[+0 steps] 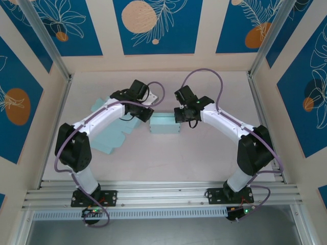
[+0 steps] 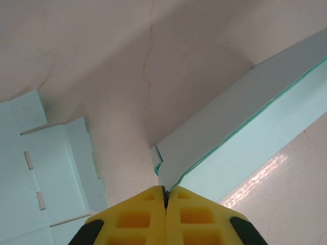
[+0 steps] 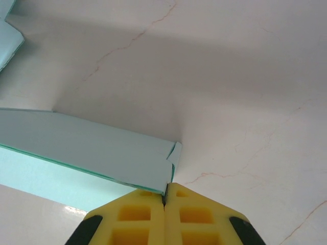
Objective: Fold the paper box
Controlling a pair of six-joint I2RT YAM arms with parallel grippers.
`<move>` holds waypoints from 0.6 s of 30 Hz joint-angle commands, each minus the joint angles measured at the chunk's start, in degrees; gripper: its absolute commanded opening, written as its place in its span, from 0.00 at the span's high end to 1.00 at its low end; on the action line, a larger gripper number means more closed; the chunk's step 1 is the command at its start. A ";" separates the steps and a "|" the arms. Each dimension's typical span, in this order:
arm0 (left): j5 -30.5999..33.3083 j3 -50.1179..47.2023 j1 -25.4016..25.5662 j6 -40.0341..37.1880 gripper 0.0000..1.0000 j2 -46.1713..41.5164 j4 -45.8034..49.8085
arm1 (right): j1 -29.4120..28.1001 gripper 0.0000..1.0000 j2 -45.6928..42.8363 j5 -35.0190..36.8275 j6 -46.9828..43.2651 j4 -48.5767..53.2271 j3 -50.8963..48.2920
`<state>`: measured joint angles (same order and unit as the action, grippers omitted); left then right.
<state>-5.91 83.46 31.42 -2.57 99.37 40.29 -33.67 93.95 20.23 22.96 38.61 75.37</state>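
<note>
You are looking down on a pale pink, stone-patterned table (image 1: 204,158) veined with thin cracks. Cream walls close it in, hung with blue panels (image 1: 157,25) of orange discs and white leaf outlines, and an aluminium rail (image 1: 163,194) runs along the near edge where both arms are bolted.

The paper box (image 1: 165,123), pale teal, sits at the middle of the table between your two arms, its long side running left to right. From above it reads as a low rectangular block. Whether its top is shut, or what lies inside, is hard to judge at this angle. The wrist cameras show smooth, unprinted side walls with a darker green line along the cut edge and a small tab folded at each end corner.

Your left gripper (image 2: 165,196) is clenched on the box's left end, yellow pads (image 2: 138,214) pressed together with the paper's corner running into the seam between them. Your right gripper (image 3: 164,193) is likewise clamped on the opposite end corner.

A second piece of teal card, a flat sheet (image 1: 110,140) with cut slots and tabs, lies on the table under the left arm, just beside the box.
</note>
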 commanded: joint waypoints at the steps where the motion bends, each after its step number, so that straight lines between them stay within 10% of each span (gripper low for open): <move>1: -3.64 -2.47 -0.29 5.48 0.97 -2.05 -3.51 | -1.22 1.00 1.83 -0.17 0.50 2.24 0.26; 18: -7.97 -7.57 -0.81 21.17 0.85 -6.38 -8.24 | -2.96 1.00 2.64 0.86 1.68 2.80 1.14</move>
<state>-10.09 76.53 30.85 14.72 95.29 33.41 -35.22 95.11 23.64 23.51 39.09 76.51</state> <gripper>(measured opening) 0.149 0.057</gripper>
